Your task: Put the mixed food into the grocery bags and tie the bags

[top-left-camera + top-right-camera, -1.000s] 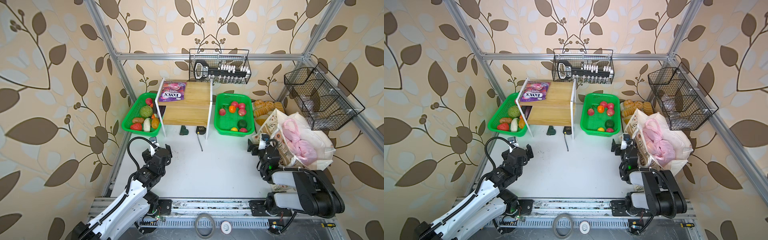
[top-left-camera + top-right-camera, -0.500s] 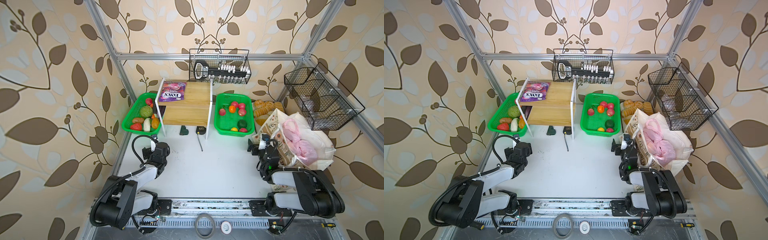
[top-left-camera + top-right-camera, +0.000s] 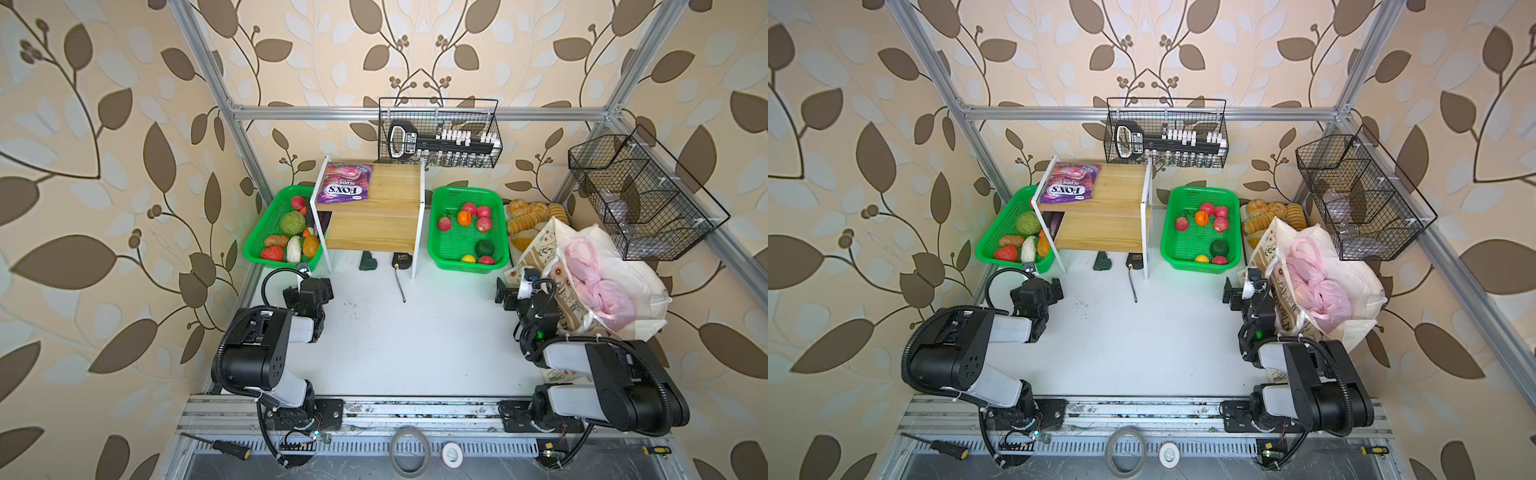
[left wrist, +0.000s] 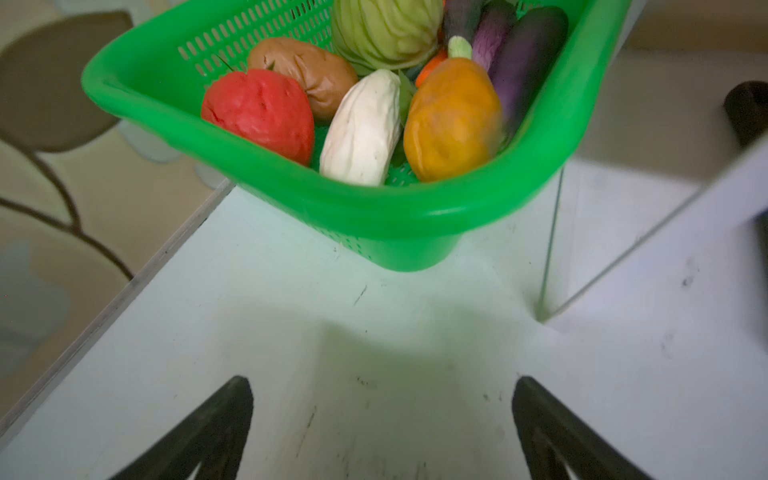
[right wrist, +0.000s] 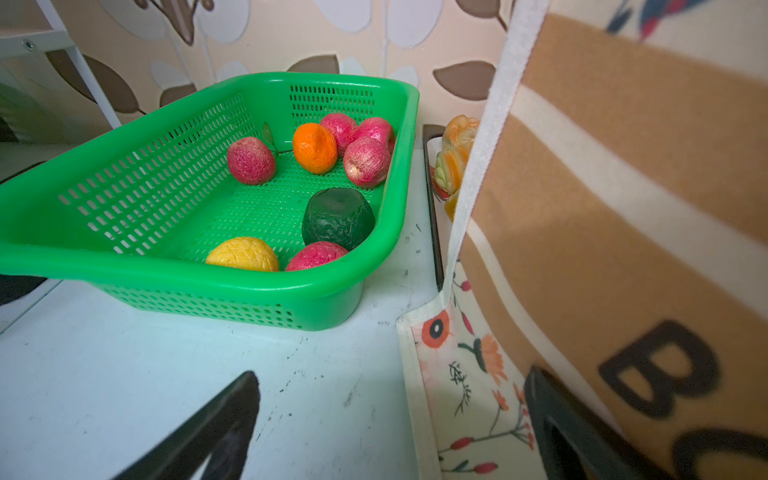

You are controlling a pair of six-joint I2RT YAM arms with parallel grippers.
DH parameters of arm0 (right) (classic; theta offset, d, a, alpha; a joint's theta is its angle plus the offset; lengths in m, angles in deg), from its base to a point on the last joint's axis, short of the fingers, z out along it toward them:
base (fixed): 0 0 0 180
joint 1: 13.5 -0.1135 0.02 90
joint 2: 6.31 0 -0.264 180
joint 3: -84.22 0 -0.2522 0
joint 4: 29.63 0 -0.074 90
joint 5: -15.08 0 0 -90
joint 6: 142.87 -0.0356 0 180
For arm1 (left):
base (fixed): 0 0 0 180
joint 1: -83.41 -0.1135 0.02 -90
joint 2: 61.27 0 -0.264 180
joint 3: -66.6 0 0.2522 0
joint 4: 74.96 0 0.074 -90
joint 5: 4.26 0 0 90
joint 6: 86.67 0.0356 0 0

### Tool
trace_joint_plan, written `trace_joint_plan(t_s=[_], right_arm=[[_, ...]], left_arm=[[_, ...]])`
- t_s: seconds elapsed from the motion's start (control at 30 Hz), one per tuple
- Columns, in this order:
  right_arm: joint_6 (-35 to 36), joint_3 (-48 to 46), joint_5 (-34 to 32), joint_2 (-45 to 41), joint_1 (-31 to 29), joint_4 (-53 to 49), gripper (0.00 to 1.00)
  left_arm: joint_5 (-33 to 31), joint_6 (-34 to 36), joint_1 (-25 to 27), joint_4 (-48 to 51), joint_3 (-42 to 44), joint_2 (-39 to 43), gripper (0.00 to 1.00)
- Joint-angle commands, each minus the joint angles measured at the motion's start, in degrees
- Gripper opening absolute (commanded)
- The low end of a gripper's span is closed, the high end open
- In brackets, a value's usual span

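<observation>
The grocery bags stand at the right in both top views: a cream canvas tote [image 3: 640, 286] [image 3: 1358, 278] with a bunched pink plastic bag [image 3: 598, 291] [image 3: 1320, 291] lying in its mouth. The mixed food is in plain view. My right gripper [image 3: 510, 291] [image 5: 392, 374] is open just above the table, one finger [image 5: 561, 419] against the tote's printed side [image 5: 623, 208]; nothing is between its fingers. Over bare table my left gripper [image 3: 308, 291] [image 4: 382, 386] is also open and empty, facing the left green basket [image 4: 374, 216].
The left green basket [image 3: 253, 245] holds vegetables, the right one [image 3: 469, 268] [image 5: 208, 274] round fruits. Between them a wooden shelf [image 3: 374, 224] carries a purple FOX'S packet [image 3: 344, 189]. Bread rolls [image 3: 532, 214] lie behind the tote. A thin tool [image 3: 400, 286] lies under the shelf.
The left arm has folded back toward its base, with its gripper still in front of the left basket. The right arm has not moved.
</observation>
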Motion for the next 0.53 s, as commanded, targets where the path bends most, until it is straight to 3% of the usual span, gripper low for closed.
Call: trace_joint_plan(t_s=[0.0,0.5], right_arm=[[-0.09,1.07,-0.69,-0.11,0.55,-0.01,1.00],[0.43,1.11,1.02,-0.06,0.61,-0.15,1.00]], left_arm=[[1.06,-0.83,-0.13,-1.27,-0.92,1.56,0.99],[1.02,-0.96,-0.14,-0.90,-0.84,1.82,0.99]])
